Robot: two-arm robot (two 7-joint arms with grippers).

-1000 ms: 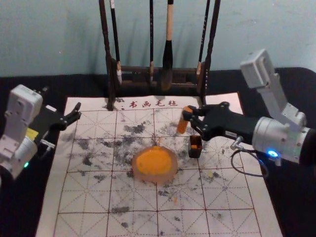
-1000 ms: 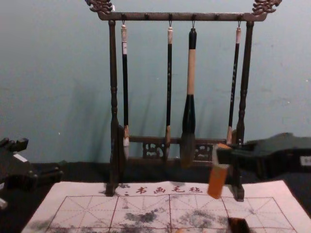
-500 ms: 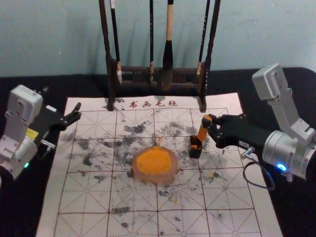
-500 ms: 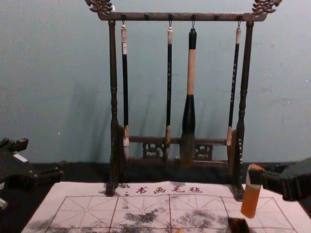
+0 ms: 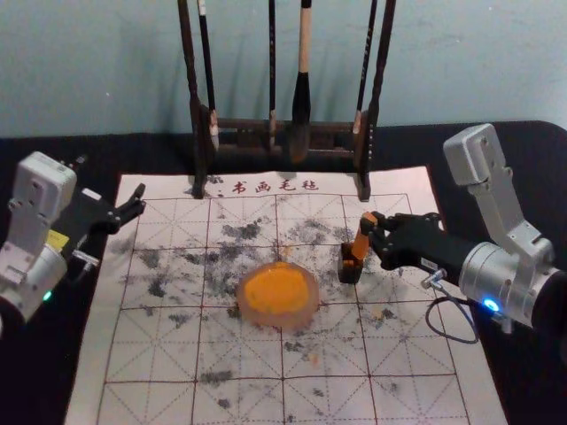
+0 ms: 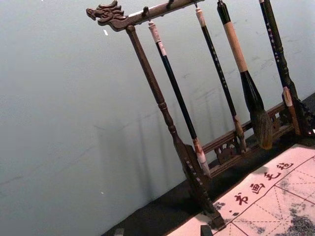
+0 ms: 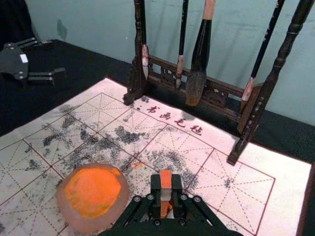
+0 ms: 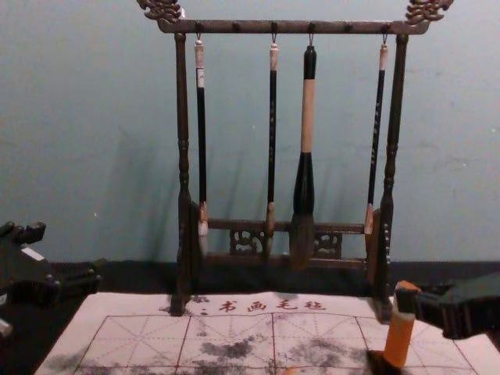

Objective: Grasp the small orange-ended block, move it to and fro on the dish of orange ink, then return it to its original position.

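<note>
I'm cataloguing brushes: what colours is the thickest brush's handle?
The handle is black and tan, clearest in the chest view.

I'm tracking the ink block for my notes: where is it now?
In the head view, the block is on the robot's right, held in the right gripper's jaws at the small dark box.

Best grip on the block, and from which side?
Upper part of the block, near the pale band, coming in roughly level from the robot's right, as the right pincer does. The flat opposite faces suit a two-sided pinch; it stands upright with a slight lean, which should leave the lower orange end free.
</note>
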